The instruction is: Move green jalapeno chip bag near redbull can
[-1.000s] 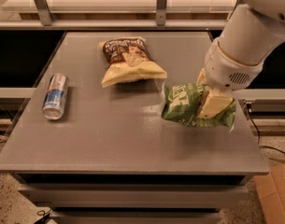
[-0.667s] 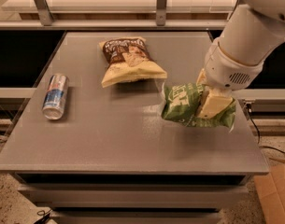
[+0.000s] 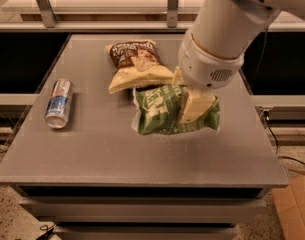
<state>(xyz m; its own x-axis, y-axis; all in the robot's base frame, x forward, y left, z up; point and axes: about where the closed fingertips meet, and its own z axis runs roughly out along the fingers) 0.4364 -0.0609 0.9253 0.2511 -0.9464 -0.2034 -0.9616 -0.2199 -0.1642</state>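
I have the gripper [image 3: 188, 110] clamped on the green chip bag [image 3: 159, 115], just below the brown bag [image 3: 134, 64], well apart from the can [image 3: 59, 103].

Brown chip bag [image 3: 137, 64] on grey table [image 3: 117, 159]

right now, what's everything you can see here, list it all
green jalapeno chip bag: one, bright green, middle of table, just in front of the brown-and-cream chip bag
brown-and-cream chip bag: one, brown and cream, back middle of table
redbull can: one, silver and blue, lying on its side near the table's left edge in view
table: one, grey, fills the view
cardboard box: one, tan, floor at lower right
arm: one, white, from upper right
gripper: one, cream fingers shut on the green jalapeno chip bag
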